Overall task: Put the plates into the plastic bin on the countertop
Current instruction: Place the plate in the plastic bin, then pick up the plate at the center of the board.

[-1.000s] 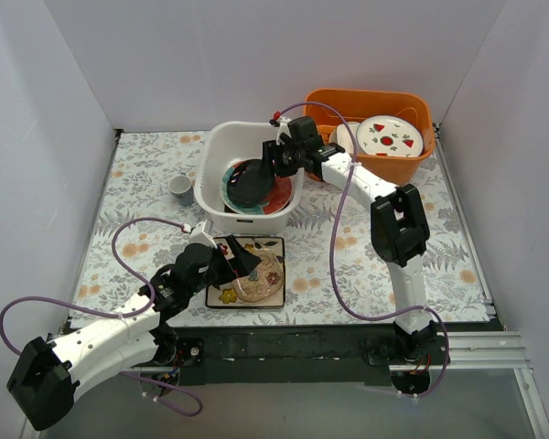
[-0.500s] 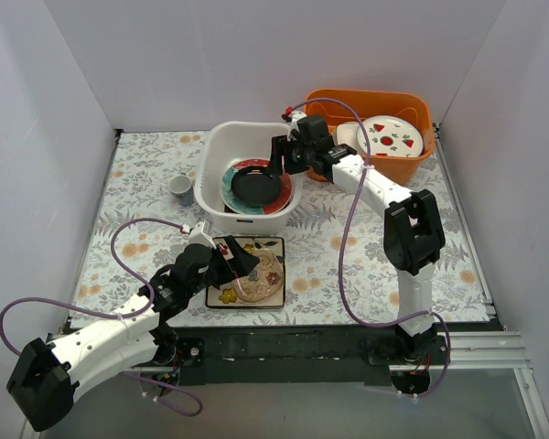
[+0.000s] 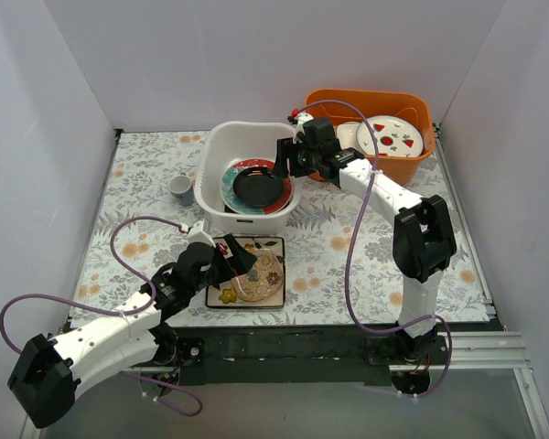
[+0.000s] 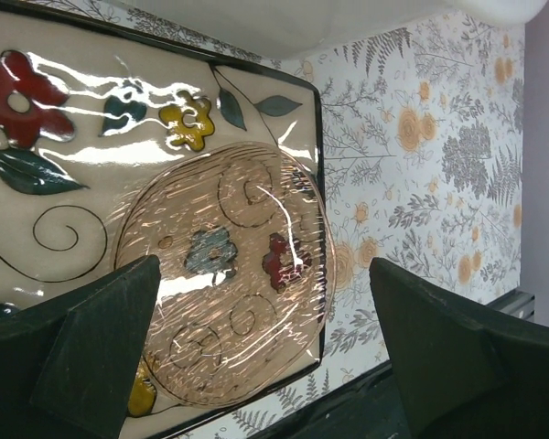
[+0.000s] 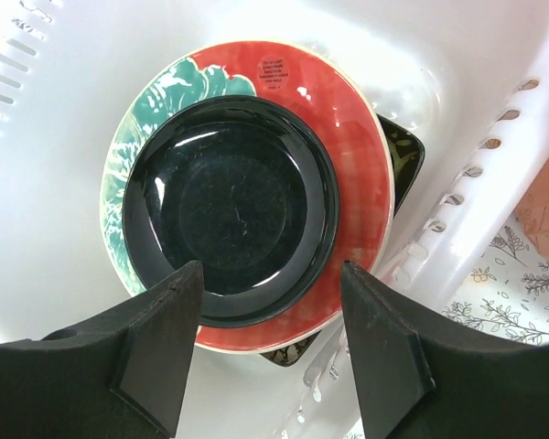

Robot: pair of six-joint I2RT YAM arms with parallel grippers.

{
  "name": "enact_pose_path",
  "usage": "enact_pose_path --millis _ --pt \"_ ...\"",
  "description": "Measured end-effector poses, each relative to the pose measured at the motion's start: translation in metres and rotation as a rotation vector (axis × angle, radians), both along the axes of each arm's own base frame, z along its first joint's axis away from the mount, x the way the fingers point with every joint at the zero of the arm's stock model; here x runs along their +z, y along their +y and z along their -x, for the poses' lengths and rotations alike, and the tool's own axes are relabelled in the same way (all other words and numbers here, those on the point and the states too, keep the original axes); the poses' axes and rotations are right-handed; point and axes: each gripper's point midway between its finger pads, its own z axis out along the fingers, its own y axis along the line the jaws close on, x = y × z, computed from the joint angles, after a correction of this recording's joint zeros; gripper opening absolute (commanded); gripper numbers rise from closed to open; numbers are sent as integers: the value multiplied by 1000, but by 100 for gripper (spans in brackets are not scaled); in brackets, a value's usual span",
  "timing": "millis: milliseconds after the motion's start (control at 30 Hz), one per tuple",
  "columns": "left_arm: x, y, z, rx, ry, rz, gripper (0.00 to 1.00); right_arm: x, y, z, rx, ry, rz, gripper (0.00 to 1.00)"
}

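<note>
Left fingers [image 4: 82,357] spread | right fingers [image 5: 156,347] spread above dark plate [image 5: 224,206] | sticker [image 5: 274,75] on teal-and-red plate [image 5: 352,155] illegible

Top external looks steeply down from above and behind the arm bases, whole countertop [image 3: 146,174] in frame. Left wrist sits close over the white square plate [image 4: 64,183] near the front edge. Right wrist looks down into the plastic bin [image 5: 37,302], close. Top view covers both spots.

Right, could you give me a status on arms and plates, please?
Left gripper, jaws open, over white square plate, clear round plate on it. Right gripper, jaws open, above plastic bin; dark plate on teal-and-red plate.
</note>
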Motion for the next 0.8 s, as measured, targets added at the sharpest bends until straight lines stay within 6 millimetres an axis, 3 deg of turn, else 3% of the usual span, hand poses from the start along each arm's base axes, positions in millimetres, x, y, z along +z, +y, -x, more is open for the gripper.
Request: enact_pose_path --millis 233,400,600,800 --pt "-8 12 0 63 38 -35 98 3 2 7 21 8 -22 67" --pt "-18 22 6 102 86 -57 94 16 5 18 51 0 -60 67" --pt "-22 27 12 134 127 -41 80 49 8 34 86 -37 -126 67" --pt "-46 29 21 135 203 -71 64 69 10 41 112 -77 -168 67"
